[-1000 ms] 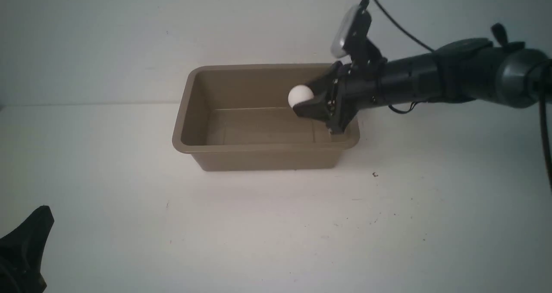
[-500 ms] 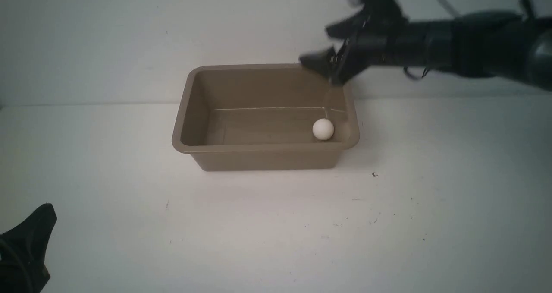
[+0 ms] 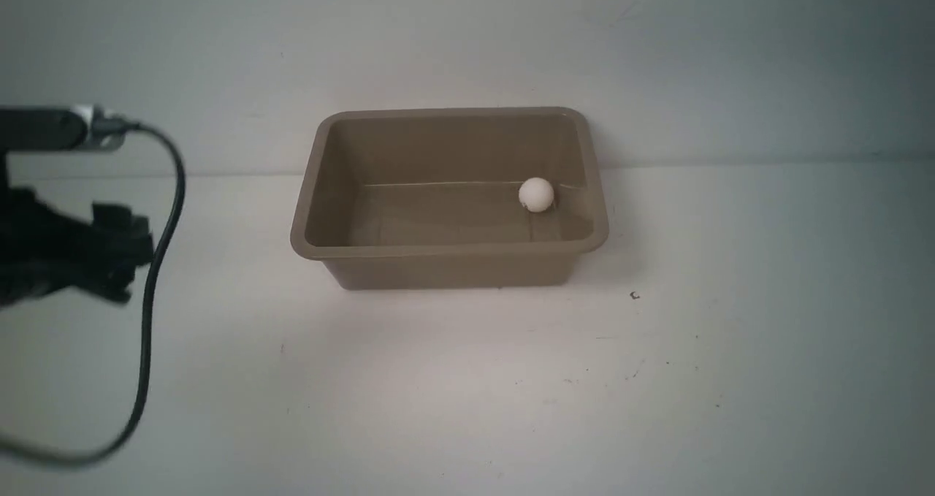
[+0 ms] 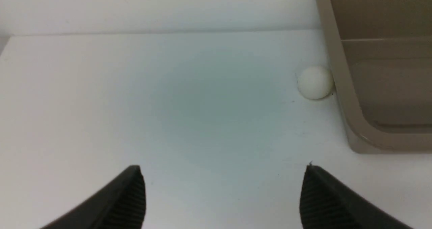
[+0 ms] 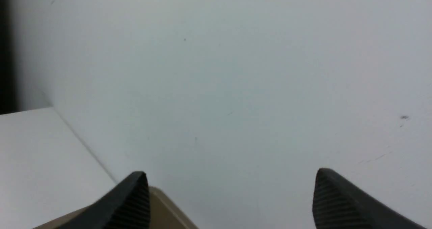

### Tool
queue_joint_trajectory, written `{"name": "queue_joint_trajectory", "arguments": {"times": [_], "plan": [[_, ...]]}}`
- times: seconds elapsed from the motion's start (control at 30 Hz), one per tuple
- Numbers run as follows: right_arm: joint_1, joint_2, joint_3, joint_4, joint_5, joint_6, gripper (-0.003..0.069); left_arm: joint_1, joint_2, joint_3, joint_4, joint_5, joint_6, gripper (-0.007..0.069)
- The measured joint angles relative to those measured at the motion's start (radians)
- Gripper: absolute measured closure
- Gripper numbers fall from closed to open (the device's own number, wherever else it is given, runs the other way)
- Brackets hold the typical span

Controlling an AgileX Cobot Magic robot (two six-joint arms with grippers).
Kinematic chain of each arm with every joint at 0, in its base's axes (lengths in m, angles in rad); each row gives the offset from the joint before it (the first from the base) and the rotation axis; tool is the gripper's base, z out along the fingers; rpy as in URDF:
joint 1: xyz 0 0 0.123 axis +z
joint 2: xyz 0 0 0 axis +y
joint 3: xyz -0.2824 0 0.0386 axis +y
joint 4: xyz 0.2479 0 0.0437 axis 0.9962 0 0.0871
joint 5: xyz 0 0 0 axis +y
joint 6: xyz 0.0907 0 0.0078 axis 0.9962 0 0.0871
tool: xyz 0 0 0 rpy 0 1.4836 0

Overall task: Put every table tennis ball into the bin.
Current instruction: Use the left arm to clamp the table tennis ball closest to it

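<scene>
The taupe bin (image 3: 447, 253) stands in the middle of the table. One off-white table tennis ball (image 3: 536, 194) lies inside it, near the far right corner. In the left wrist view a second ball (image 4: 315, 82) rests on the table against the bin's outer wall (image 4: 339, 74); this ball does not show in the front view. My left gripper (image 4: 222, 167) hovers open and empty, well short of that ball. It appears blurred at the left edge of the front view (image 3: 120, 251). My right gripper (image 5: 230, 173) is open and empty, high above a bin corner (image 5: 162, 205).
A black cable (image 3: 157, 262) loops down from the left wrist over the table's left side. A pale wall (image 3: 467, 43) rises just behind the bin. Small dark specks (image 3: 635, 296) mark the table to the right of the bin.
The right gripper opened and dropped its ball into the bin. It then rose up and nearly out of the front view. The left arm moved from the bottom left corner toward the bin's left side.
</scene>
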Motion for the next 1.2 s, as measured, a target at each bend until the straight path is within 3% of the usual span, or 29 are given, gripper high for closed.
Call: {"name": "queue_joint_trajectory", "arguments": {"times": [0.03,0.1,0.2,0.3,0.47,0.5,0.67,0.7,0.73,0.83,0.93,0.97,1.2], "plan": [[0.000,0.000,0.000,-0.012,0.003,0.013,0.0068,0.000,0.018,-0.026,0.001,0.014,0.007,0.0085],[0.000,0.000,0.002,-0.067,0.031,0.088,0.0069,0.000,0.119,-0.209,0.001,0.242,0.102,0.0115],[0.000,0.000,0.005,-0.086,0.041,0.122,0.0069,0.000,0.188,-0.355,-0.033,0.394,0.218,0.0133],[0.000,0.000,0.005,-0.092,0.050,0.141,0.0069,0.001,0.251,-0.520,-0.220,0.538,0.478,0.0146],[0.000,0.000,0.007,-0.095,0.071,0.147,0.0069,0.017,0.260,-0.565,-0.511,0.579,0.791,0.0146],[0.000,0.000,0.007,-0.097,0.071,0.147,0.0069,0.023,0.261,-0.566,-0.519,0.583,0.810,0.0146],[0.000,0.000,0.007,-0.111,0.116,0.181,0.0069,0.192,0.339,-0.568,-0.711,0.684,1.058,0.0174],[0.000,0.000,0.007,-0.112,0.117,0.183,0.0069,0.192,0.339,-0.568,-0.711,0.684,1.058,0.0174],[0.000,0.000,0.007,-0.116,0.131,0.197,0.0069,0.251,0.387,-0.568,-0.839,0.702,1.151,0.0193],[0.000,0.000,0.007,-0.131,0.147,0.205,0.0069,0.323,0.491,-0.570,-1.042,0.722,1.356,0.0209],[0.000,0.000,0.007,-0.153,0.157,0.207,0.0069,0.335,0.557,-0.573,-1.093,0.731,1.500,0.0209],[0.000,0.000,0.007,-0.170,0.158,0.208,0.0069,0.329,0.611,-0.573,-1.098,0.730,1.612,0.0209],[0.000,0.000,0.007,-0.189,0.161,0.208,0.0069,0.258,0.794,-0.574,-1.221,0.627,1.946,0.0209]]}}
